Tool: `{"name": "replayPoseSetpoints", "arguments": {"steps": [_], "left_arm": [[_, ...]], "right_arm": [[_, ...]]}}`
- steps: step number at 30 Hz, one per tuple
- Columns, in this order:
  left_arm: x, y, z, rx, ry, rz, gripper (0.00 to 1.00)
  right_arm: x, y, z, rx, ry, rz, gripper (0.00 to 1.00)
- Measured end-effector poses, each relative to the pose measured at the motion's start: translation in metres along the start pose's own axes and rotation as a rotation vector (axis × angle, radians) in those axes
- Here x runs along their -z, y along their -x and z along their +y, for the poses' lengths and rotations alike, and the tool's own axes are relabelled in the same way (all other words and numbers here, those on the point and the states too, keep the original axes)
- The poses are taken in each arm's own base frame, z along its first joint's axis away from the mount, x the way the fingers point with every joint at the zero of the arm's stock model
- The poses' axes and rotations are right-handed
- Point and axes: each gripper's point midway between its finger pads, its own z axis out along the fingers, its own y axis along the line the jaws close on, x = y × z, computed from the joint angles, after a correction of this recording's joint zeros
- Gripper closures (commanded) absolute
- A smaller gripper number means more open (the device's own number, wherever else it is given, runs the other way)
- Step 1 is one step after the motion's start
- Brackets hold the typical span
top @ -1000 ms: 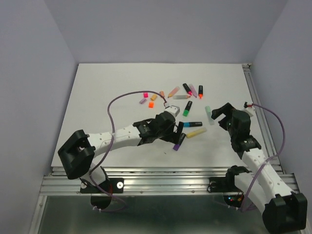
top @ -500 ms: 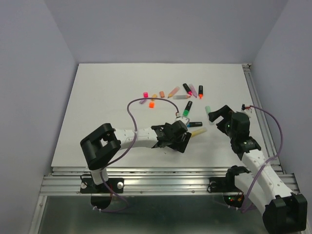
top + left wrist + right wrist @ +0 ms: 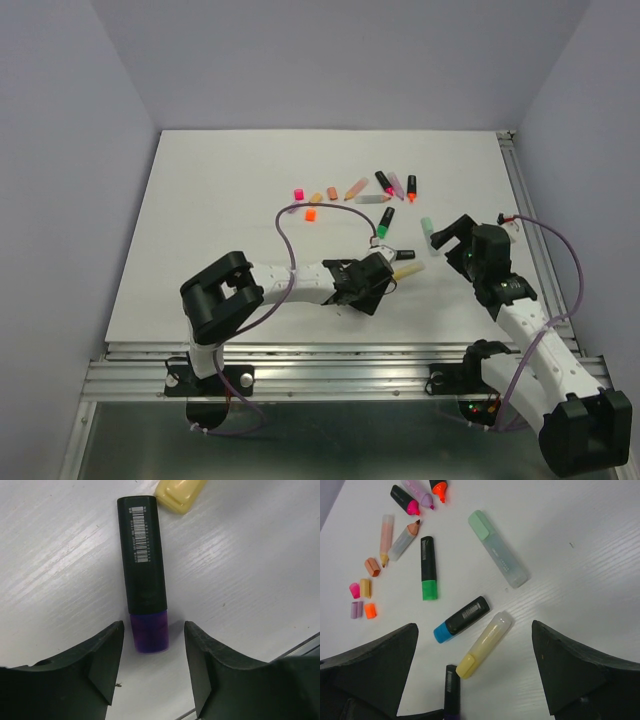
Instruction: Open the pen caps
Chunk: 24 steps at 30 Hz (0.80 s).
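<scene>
- Top external view: loose caps lie well apart from the left jaws, off to their left and beyond. They look to be already off their pens.
- Left wrist view: left gripper sits low over the table. Its jaws stand partway apart and have hold of nothing.
- Purple cap lies directly between the two fingertips. A sliver of bare table shows on either side, and I see no contact.
- Black barrel runs from that cap straight ahead, out of the jaws. Its long axis lies along the gap, tilted slightly, so the fingers face the cap's flanks.
- Pastel yellow pen has one end at the barrel's far tip, ahead and a touch right of the jaws. Whether the two touch, I cannot tell.
- Right wrist view: right gripper hovers with jaws spread wide and empty.
- Blue-capped pen lies slantwise across the table, in line with the right jaws' gap.
- Mint pen lies ahead of the right jaws, slightly right and apart from them.
- Judgement: the left arm is the nearer, already astride the purple cap.
- The squeeze would fall across the cap's width, and the pull should follow the pen's long axis.
- The barrel has no hold on it yet, so it may slide along with the cap unless the right arm comes over to pin it.
</scene>
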Motion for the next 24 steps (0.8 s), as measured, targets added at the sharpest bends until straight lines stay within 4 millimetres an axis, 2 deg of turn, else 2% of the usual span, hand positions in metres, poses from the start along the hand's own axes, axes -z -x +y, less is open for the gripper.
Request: {"name": "replayPoseSetpoints", "arguments": {"steps": [5,7,8,11,12,19,24], "left_arm": [[-0.004,0.002,-0.002,-0.019,0.031,0.004,0.47],[-0.004,0.001,-0.001,-0.026,0.048,0.003,0.55],[-0.005,0.001,0.001,-0.030,0.061,0.001,0.66],[-0.006,0.002,0.002,-0.028,0.088,-0.001,0.87],[-0.006,0.001,0.002,-0.028,0.093,0.003,1.00],[-0.005,0.003,0.004,-0.027,0.115,-0.006,1.00],[0.003,-0.003,0.017,-0.011,0.168,-0.006,1.00]], "right_arm": [[0.000,-0.002,-0.005,-0.006,-0.023,0.007,0.00],[0.000,-0.002,-0.006,-0.009,-0.027,0.005,0.00],[0.000,-0.002,-0.006,-0.009,-0.029,0.003,0.00],[0.000,-0.002,-0.007,-0.008,-0.032,0.005,0.00],[0.001,-0.002,-0.007,-0.008,-0.032,0.005,0.00],[0.004,-0.008,0.000,0.027,0.017,0.039,0.00],[0.012,-0.023,0.026,0.065,0.166,0.137,0.00]]}}
